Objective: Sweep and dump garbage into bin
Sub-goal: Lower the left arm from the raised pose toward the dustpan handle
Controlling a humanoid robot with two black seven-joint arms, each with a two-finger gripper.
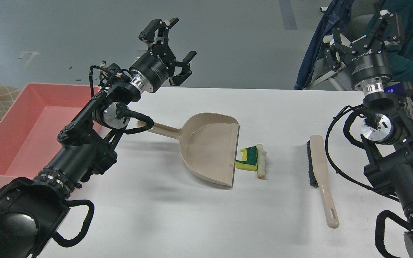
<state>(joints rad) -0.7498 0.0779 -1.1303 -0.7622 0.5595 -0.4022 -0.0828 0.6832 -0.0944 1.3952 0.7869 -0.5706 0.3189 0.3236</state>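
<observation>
The garbage lies on the white table just right of the dustpan's mouth: a yellow sponge piece with a green top (248, 159) and a thin whitish strip (261, 160) touching its right side. The pink bin (31, 125) stands at the table's left edge, partly behind my left arm. My left gripper (173, 44) is raised high above the table's far edge, open and empty, well clear of the dustpan handle. My right gripper (362, 34) is raised at the far right, open and empty, far above the brush.
A beige dustpan (206, 147) lies mid-table, handle pointing left toward my left arm, mouth facing right. A beige hand brush (320, 175) with black bristles lies right of the garbage, handle toward me. A person in dark clothes sits behind the right gripper.
</observation>
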